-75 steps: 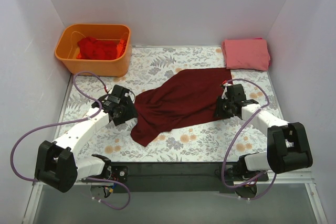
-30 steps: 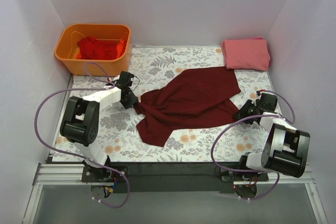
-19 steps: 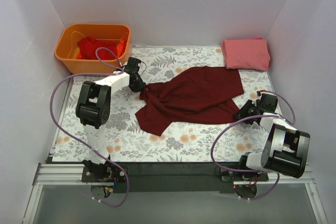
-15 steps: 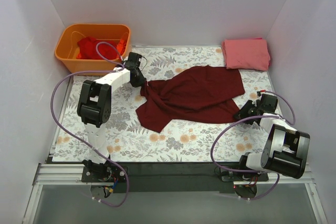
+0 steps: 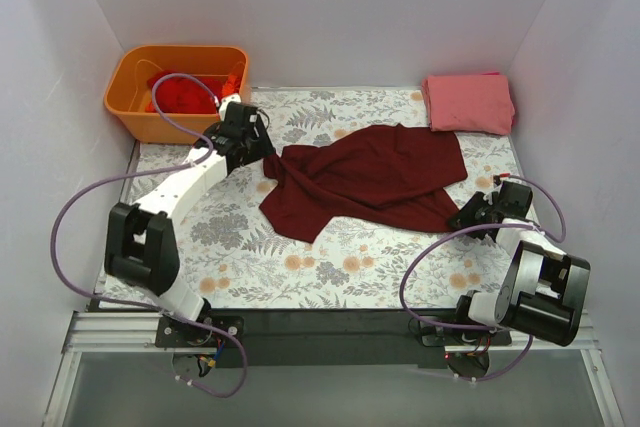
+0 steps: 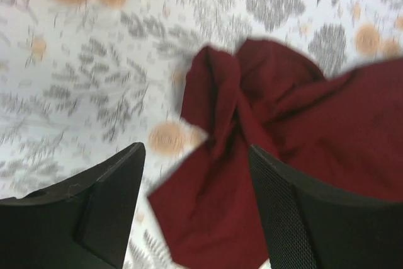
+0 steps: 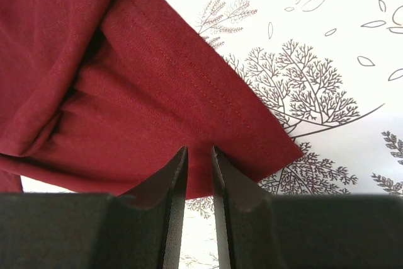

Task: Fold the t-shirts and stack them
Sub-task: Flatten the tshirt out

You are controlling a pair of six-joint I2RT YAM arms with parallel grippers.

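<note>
White walls (image 5: 330, 7) close in a desk (image 5: 330, 267) with a flowered cover. An orange bin (image 5: 135, 119) in the back corner holds red shirts (image 5: 185, 95). Right of the bin and nearer, the maroon shirt (image 5: 370, 177) lies rumpled; a folded pink shirt (image 5: 468, 102) sits far right of the bin.

The left arm reaches forward, its gripper (image 6: 196, 152) spread wide and empty over the shirt end nearest the bin. The right arm is folded low, its gripper (image 7: 198, 152) nearly closed at the hem farthest from the bin; whether it pinches cloth I cannot tell.
</note>
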